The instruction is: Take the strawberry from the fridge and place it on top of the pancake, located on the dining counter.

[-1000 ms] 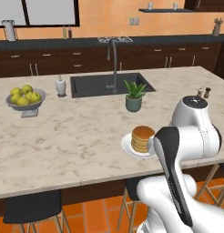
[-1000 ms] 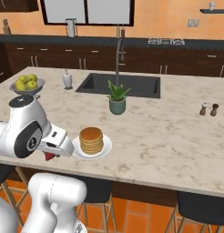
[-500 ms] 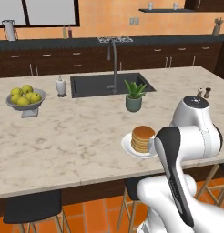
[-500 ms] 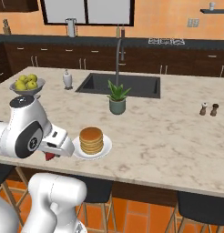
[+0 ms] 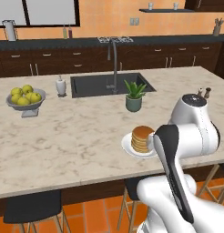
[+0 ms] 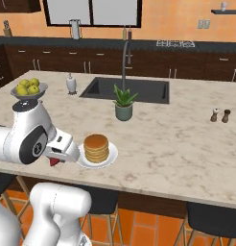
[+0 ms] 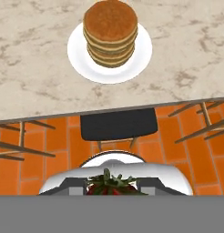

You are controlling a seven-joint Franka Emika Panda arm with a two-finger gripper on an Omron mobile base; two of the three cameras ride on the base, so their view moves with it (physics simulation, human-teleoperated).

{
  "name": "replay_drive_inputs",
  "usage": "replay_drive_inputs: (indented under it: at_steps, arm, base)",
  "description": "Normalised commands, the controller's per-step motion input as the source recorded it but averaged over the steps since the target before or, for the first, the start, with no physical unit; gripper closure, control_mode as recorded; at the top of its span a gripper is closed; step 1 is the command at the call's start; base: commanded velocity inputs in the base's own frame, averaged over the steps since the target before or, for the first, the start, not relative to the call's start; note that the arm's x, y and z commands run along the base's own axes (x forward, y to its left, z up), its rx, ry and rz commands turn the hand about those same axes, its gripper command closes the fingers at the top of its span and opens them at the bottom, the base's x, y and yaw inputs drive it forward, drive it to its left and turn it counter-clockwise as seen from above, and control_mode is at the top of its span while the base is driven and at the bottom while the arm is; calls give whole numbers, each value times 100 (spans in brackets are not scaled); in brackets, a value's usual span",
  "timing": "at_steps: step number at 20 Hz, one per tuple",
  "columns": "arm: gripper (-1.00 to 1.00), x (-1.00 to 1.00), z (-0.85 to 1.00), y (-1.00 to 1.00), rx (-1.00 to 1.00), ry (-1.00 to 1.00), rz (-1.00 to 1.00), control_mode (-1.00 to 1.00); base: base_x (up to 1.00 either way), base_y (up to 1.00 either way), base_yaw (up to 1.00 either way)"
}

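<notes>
the arm is folded low at the near edge of the dining counter [image 6: 177, 144], just beside the white plate [image 6: 110, 158] bearing the pancake [image 6: 96, 147]. the gripper [image 6: 55, 161] is clamped on the strawberry [image 7: 109, 185], held off the counter edge, apart from the pancake.

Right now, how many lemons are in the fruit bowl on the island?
About 6 visible, piled in the grey bowl at the dining counter's far left end: lemons at and. More may be hidden underneath.
</notes>
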Motion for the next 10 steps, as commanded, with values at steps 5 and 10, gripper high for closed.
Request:
replay_drive_inputs:
  at_steps: [5,10]
  arm:
    - [100,85,47,-1,2,0,0,-100]
    - [100,100,16,-31,1,13,0,-100]
  base:
    - [0,0,0]
    - [0,0,0]
